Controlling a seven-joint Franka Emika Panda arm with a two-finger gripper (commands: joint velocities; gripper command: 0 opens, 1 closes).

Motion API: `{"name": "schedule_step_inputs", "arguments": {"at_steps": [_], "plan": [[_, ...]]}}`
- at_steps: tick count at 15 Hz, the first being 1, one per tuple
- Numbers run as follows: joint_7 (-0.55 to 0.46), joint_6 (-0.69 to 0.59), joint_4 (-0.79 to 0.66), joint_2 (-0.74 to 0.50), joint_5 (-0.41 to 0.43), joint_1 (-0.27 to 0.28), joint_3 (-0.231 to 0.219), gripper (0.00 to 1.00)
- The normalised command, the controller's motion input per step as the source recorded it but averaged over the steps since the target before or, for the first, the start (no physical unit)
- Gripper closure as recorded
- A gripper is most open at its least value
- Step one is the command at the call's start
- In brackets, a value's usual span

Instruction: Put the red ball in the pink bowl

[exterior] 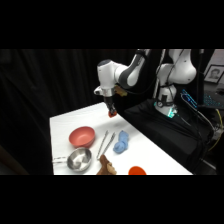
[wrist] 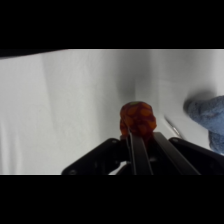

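shiny metal bowl [exterior: 79,159], matte pink bowl [exterior: 82,136], soft blue cloth [exterior: 120,142].

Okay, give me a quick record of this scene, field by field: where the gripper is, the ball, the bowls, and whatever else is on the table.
gripper: raised over the table's far part, shut on the red ball
red ball: held at the fingertips, off the table
pink bowl: on the white table, nothing seen inside
metal bowl: just in front of the pink bowl
tongs: lying right of the bowls
blue cloth: right of the tongs
task state: ball not yet in the pink bowl
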Motion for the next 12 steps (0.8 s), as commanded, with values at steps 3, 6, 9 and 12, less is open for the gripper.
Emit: {"name": "schedule_step_inputs", "arguments": {"at_steps": [3, 6, 9, 12], "plan": [[0.02, -0.39, 0.5, 0.17, 0.012, -0.02, 0.086, 0.98], [-0.02, -0.35, 0.56, 0.27, 0.057, -0.021, 0.073, 0.98], [-0.04, -0.32, 0.58, 0.34, 0.088, -0.02, 0.067, 0.98], [-0.07, -0.3, 0.56, 0.33, 0.108, -0.025, 0.061, 0.98]]}}
